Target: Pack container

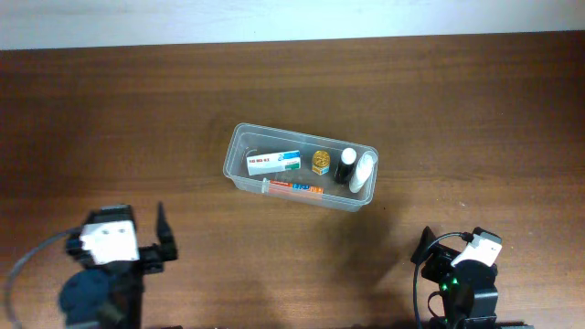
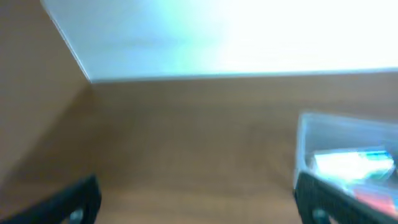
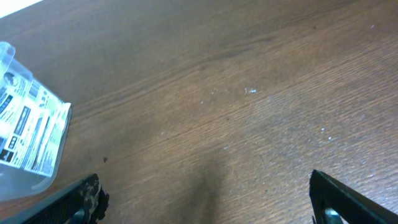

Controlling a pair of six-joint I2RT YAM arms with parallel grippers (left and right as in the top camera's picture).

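The clear plastic container [image 1: 239,146] stands mid-table. Inside lie a white box with blue and green ends [image 1: 273,162], an orange-and-red tube [image 1: 292,189] along the near wall, a small gold box [image 1: 321,162], a black bottle [image 1: 344,165] and a white bottle [image 1: 362,172]. My left gripper [image 1: 163,239] is open and empty at the near left, well clear of the container. My right gripper [image 1: 423,251] is open and empty at the near right. The container's corner shows blurred in the left wrist view [image 2: 305,134] and at the left edge of the right wrist view [image 3: 56,149].
The dark wooden table [image 1: 119,119] runs to a pale wall along its far edge [image 1: 292,20]. The left wrist fingers [image 2: 199,205] and right wrist fingers [image 3: 205,202] are spread over bare wood.
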